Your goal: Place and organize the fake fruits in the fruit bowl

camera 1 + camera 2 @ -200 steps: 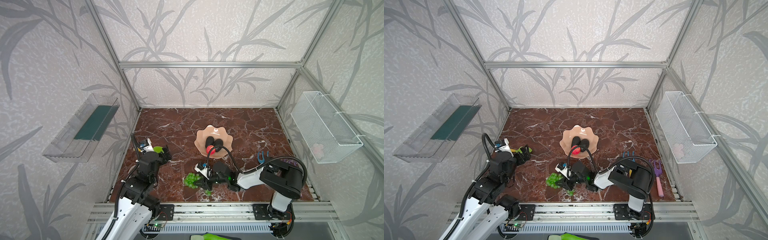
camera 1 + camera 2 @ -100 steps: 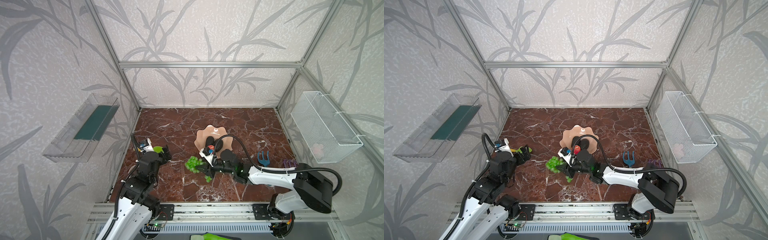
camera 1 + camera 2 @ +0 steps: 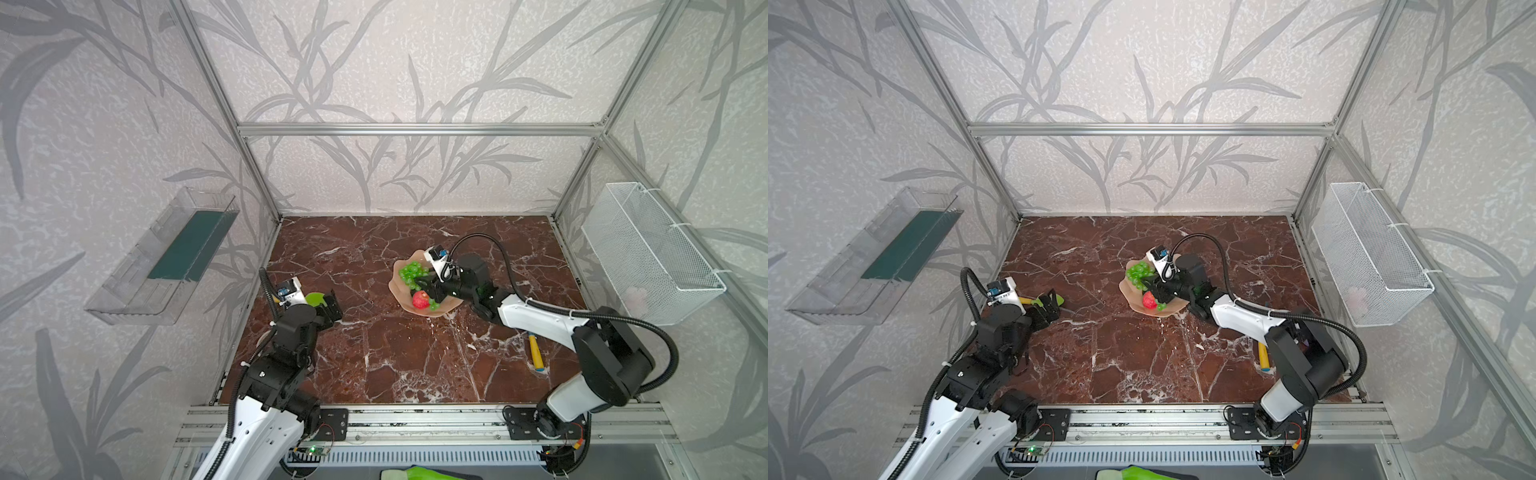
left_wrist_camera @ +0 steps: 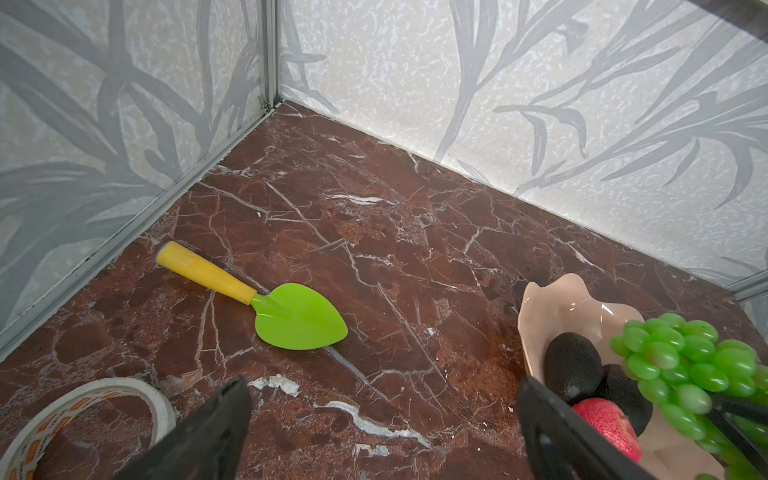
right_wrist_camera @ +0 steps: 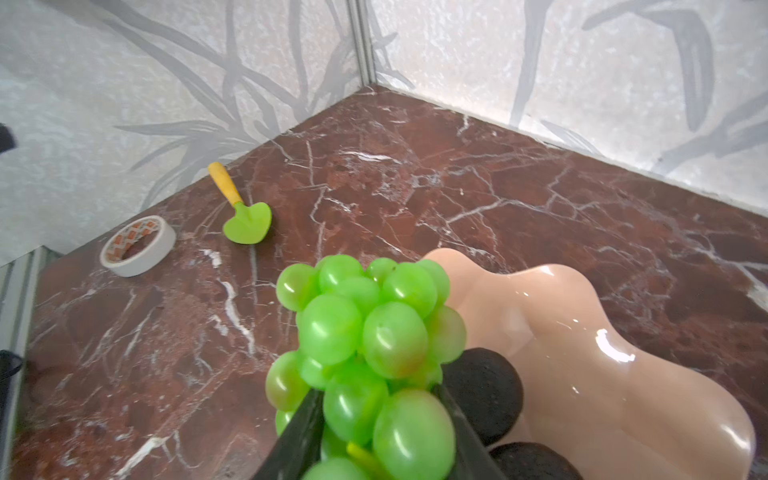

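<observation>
My right gripper (image 3: 424,286) (image 3: 1152,286) (image 5: 376,388) is shut on the bunch of green grapes (image 3: 412,274) (image 3: 1139,274) (image 5: 374,332) (image 4: 690,365). It holds them in the air over the left part of the peach-pink fruit bowl (image 3: 446,308) (image 3: 1177,307) (image 5: 602,374) (image 4: 561,307). Inside the bowl lie a red apple (image 3: 420,300) (image 3: 1148,300) (image 4: 606,428) and two dark avocados (image 4: 573,365) (image 5: 486,390), partly hidden under the grapes. At the left, my left gripper (image 3: 332,305) (image 3: 1052,303) (image 4: 382,386) is open and empty above the floor.
A green toy shovel (image 3: 314,298) (image 4: 299,320) (image 5: 248,222) lies by the left gripper, beside a tape roll (image 4: 162,411) (image 5: 139,249). The yellow handle of a blue toy fork shows front right. A wire basket (image 3: 652,253) hangs on the right wall and a clear tray (image 3: 166,257) on the left wall.
My right gripper has carried the grapes from the front of the floor back and up, over the bowl. The left arm has not moved.
</observation>
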